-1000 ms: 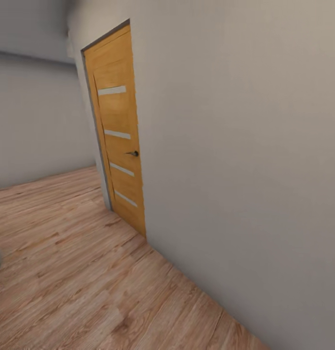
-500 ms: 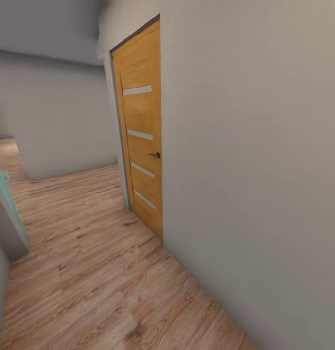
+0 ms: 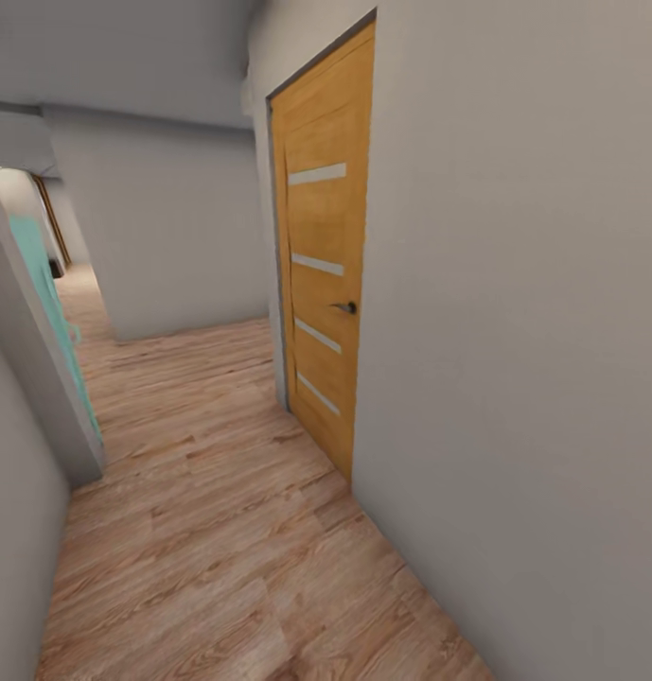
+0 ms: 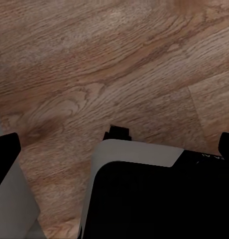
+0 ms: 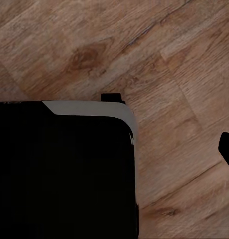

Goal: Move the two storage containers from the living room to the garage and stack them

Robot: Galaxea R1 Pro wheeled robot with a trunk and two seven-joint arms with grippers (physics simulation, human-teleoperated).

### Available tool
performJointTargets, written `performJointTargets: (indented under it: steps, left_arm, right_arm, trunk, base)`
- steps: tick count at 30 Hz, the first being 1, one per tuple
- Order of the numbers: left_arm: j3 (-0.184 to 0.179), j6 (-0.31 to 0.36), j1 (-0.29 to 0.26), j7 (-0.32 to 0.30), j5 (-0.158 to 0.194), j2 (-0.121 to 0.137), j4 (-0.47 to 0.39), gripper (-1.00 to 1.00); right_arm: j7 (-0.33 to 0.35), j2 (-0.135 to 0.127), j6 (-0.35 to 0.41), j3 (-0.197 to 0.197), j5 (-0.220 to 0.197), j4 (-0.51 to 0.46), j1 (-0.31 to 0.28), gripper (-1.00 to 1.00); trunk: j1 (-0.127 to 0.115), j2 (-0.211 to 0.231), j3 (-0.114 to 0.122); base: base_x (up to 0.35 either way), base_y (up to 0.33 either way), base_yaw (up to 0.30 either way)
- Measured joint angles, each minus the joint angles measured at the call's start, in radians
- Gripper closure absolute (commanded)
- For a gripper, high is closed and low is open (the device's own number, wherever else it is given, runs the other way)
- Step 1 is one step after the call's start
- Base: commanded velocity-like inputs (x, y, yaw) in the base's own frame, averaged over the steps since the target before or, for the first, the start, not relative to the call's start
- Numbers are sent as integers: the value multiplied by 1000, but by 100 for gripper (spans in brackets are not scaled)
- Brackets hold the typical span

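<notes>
Left jaws: a dark fingertip sits at each side edge of the left wrist view, well apart with bare planks between them; the left gripper (image 4: 114, 149) stands released and grasps nothing.
Right jaws: one dark fingertip (image 5: 227, 149) shows at the edge of the right wrist view; its partner cannot be made out, so I cannot tell whether the right gripper is released or clenched.
Robot body: a black block with a pale grey rim (image 4: 139, 154) lies under the left wrist camera; a like block (image 5: 89, 109) lies under the right.
Floor: light wood planks (image 3: 212, 558) run through the corridor and under both wrists.
Right wall: pale grey wall (image 3: 534, 312), near the camera.
Door: a wooden door (image 3: 326, 284) with four pale strips and a dark handle (image 3: 344, 307) stands shut in that wall.
Far end: a grey wall (image 3: 165, 227) crosses the corridor; a passage (image 3: 75, 284) runs on at its left.
Left side: a teal panel (image 3: 46, 293) stands against a grey wall edge.
Location: a wood-floored corridor.
</notes>
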Motion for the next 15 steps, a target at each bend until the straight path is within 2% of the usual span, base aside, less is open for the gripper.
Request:
performJointTargets:
  steps: [15]
  left_arm:
    - [0, 0, 0, 0, 0, 1, 0, -100]
  right_arm:
    - [0, 0, 0, 0, 0, 1, 0, -100]
  trunk:
    - [0, 0, 0]
  base:
    - [242, 0, 273]
